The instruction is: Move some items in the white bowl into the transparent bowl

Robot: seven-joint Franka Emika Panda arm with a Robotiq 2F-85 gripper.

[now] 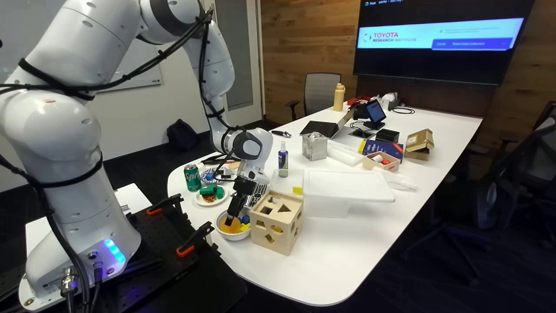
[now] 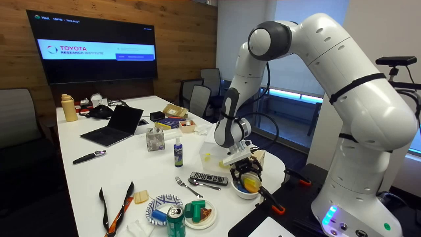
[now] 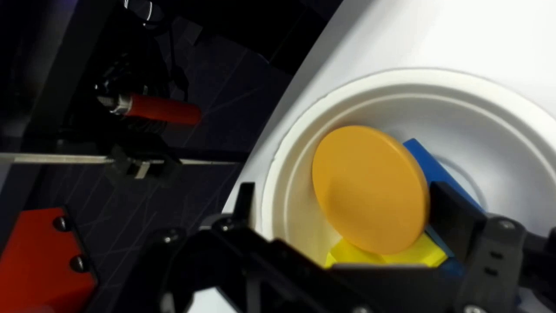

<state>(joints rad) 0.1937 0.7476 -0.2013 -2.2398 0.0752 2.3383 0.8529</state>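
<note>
The white bowl point(image 3: 278, 182) stands near the table edge; it also shows in both exterior views point(image 1: 234, 237) point(image 2: 245, 195). Inside, an orange disc point(image 3: 369, 191) leans tilted over a yellow block point(image 3: 415, 252) and a blue block point(image 3: 421, 154). My gripper point(image 3: 343, 191) is open and points down at the bowl. In the wrist view one finger is beside the disc's right edge, the other over the bowl's left rim. I cannot tell if a finger touches the disc. No transparent bowl shows; a translucent box point(image 1: 323, 208) with a white lid point(image 1: 347, 184) holds yellow pieces point(image 1: 297, 190).
A wooden shape-sorter cube point(image 1: 280, 237) stands right beside the bowl, in front of the box. A remote point(image 2: 209, 178), spoon point(image 2: 205, 185) and fork point(image 2: 188, 187) lie nearby. A plate point(image 2: 213, 221) with green blocks, a Sprite can point(image 2: 176, 222) and a spray bottle point(image 2: 178, 153) stand around.
</note>
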